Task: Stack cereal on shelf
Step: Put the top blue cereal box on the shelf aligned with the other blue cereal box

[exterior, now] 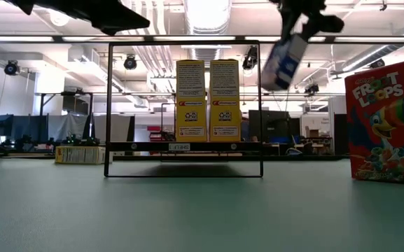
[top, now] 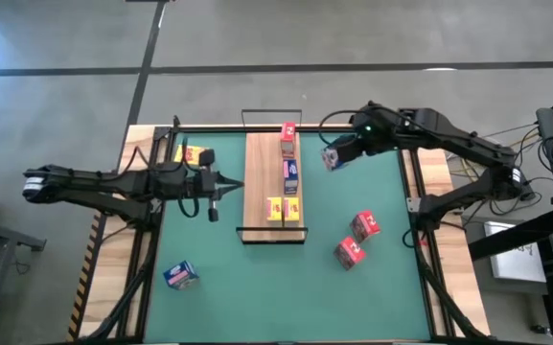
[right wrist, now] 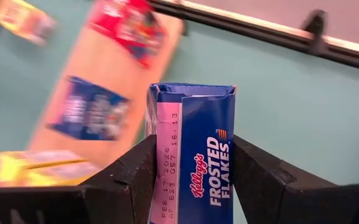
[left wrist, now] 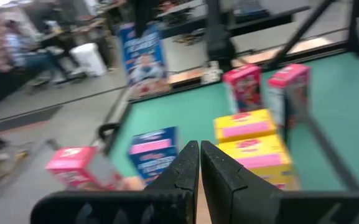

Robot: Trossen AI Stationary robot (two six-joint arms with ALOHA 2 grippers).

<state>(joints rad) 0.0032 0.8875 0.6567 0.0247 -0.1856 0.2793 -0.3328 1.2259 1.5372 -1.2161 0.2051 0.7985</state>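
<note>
Green mat point(top: 257, 278) covers the table, w/ the shelf point(top: 260, 182) lying mid-mat, nearer the far edge. On the shelf: red box point(top: 288, 134) at far end, blue box point(top: 292, 174) mid, two yellow boxes point(top: 283, 209) at near end. On mat: yellow box point(top: 192, 154) by far-left corner, blue box point(top: 180, 276) near-left, two red boxes point(top: 357, 240) right of shelf.
</note>
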